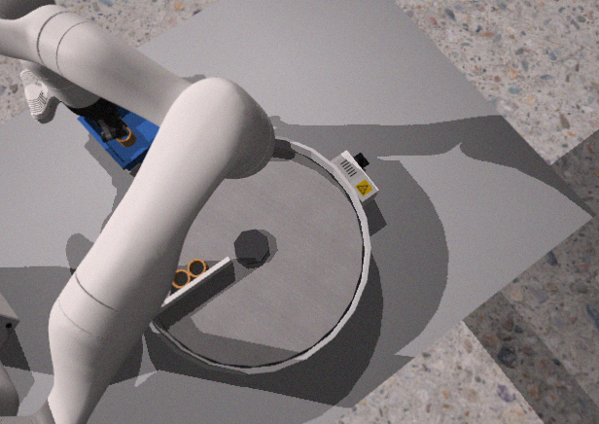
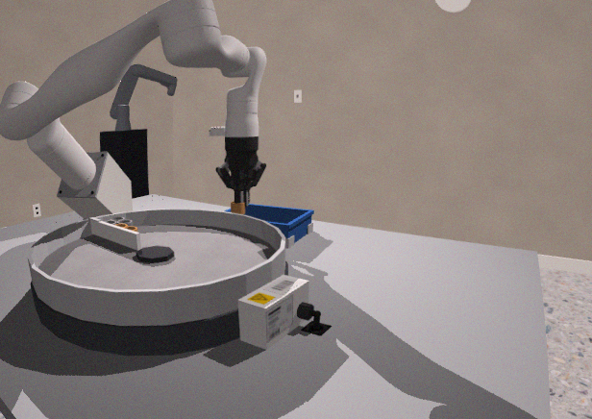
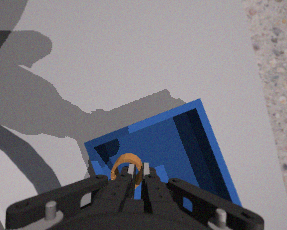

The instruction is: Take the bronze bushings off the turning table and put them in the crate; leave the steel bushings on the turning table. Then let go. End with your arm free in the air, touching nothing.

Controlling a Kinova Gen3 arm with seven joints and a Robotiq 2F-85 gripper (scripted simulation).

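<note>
My gripper (image 2: 242, 200) (image 3: 138, 171) is shut on the wall of a bronze bushing (image 1: 128, 139) (image 2: 237, 209) (image 3: 126, 157). It holds the bushing over the blue crate (image 1: 111, 151) (image 2: 301, 225) (image 3: 216, 148), near one corner and about at rim height. On the turning table (image 1: 311, 228) (image 2: 207, 258), two bronze bushings stand against the white bar (image 1: 196, 282) (image 2: 115, 234). Behind them in the exterior view are grey steel bushings; the arm hides these in the top view. The fingers hide part of the crate's floor.
A raised rim (image 1: 367, 247) (image 2: 144, 307) surrounds the turning table, with a dark hub (image 1: 251, 247) (image 2: 155, 254) at its middle. A white box (image 1: 354, 175) (image 2: 274, 311) with a yellow label stands outside the rim. The crate stands beside the turning table.
</note>
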